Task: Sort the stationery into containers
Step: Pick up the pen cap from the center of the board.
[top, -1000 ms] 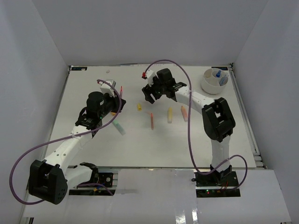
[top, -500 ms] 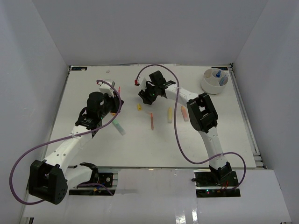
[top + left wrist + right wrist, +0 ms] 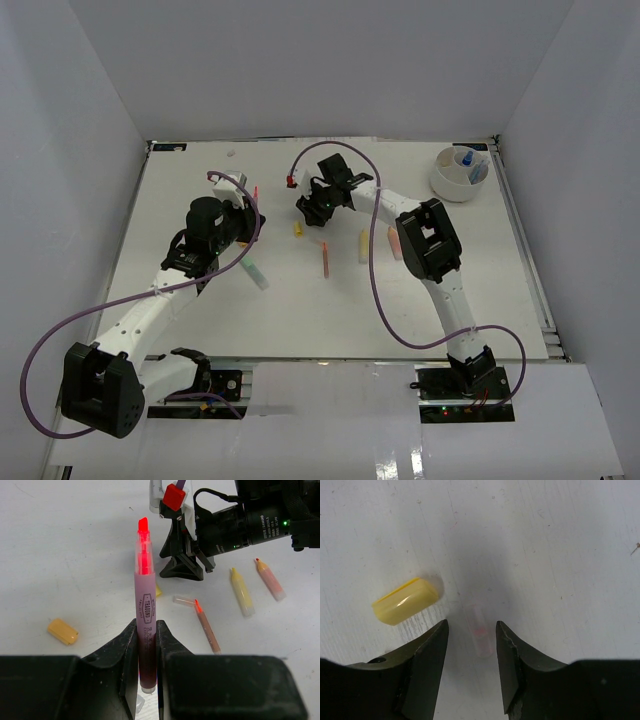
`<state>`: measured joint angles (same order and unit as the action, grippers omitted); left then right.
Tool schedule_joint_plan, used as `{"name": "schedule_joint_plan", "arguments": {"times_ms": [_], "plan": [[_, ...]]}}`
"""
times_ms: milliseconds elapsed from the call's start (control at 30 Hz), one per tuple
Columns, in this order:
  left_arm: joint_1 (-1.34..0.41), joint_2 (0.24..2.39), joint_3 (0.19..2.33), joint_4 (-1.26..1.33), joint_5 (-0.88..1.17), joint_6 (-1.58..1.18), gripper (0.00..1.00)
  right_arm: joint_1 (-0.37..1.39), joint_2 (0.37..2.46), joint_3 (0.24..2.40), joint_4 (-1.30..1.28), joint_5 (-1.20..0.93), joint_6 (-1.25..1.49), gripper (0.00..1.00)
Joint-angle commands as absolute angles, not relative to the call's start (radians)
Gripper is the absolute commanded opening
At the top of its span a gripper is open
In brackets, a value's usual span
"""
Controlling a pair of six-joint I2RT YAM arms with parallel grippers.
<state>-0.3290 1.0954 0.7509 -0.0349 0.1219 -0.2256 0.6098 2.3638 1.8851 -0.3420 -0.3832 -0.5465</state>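
My left gripper [image 3: 145, 630] is shut on a pink highlighter [image 3: 145, 605] with its red tip bare, held above the table at the left centre [image 3: 247, 200]. My right gripper [image 3: 471, 626] is open, low over the table, with a small clear pinkish cap [image 3: 480, 630] lying between its jaws; it shows in the right wrist view. A short yellow piece [image 3: 406, 601] lies just left of the jaws. An orange pen [image 3: 325, 258], a yellow highlighter [image 3: 364, 245], an orange-pink highlighter [image 3: 394, 240] and a green highlighter [image 3: 256, 272] lie on the table. The white tub [image 3: 452, 185] stands far right.
The tub holds a blue-capped item [image 3: 467, 160]. A second yellow piece [image 3: 63, 631] lies left of the held highlighter. White walls enclose the table on three sides. The right arm's cable [image 3: 375, 270] loops over the middle of the table.
My right gripper has moved left and down toward the clear cap and the yellow piece. My left gripper has stayed put with the pink highlighter.
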Motion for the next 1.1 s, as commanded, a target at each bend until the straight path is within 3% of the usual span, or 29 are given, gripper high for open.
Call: {"name": "schedule_joint_plan", "arguments": {"times_ms": [0, 300, 567, 900, 1067], "plan": [[-0.324, 1.080, 0.785, -0.035, 0.146, -0.221, 0.00, 0.607, 2.396, 1.937, -0.376, -0.387, -0.572, 0.49], [-0.324, 1.083, 0.784, -0.031, 0.170, -0.221, 0.00, 0.611, 2.428, 1.983, -0.434, -0.357, -0.592, 0.42], [-0.324, 1.077, 0.776, -0.009, 0.224, -0.215, 0.00, 0.611, 2.370, 1.965, -0.449, -0.321, -0.595, 0.29], [-0.324, 1.012, 0.732, 0.095, 0.356, -0.209, 0.00, 0.614, 2.123, 1.885, -0.442, -0.325, -0.493, 0.08], [-0.324, 0.974, 0.703, 0.162, 0.457, -0.216, 0.00, 0.624, 1.901, 1.740, -0.315, -0.336, -0.336, 0.08]]}}
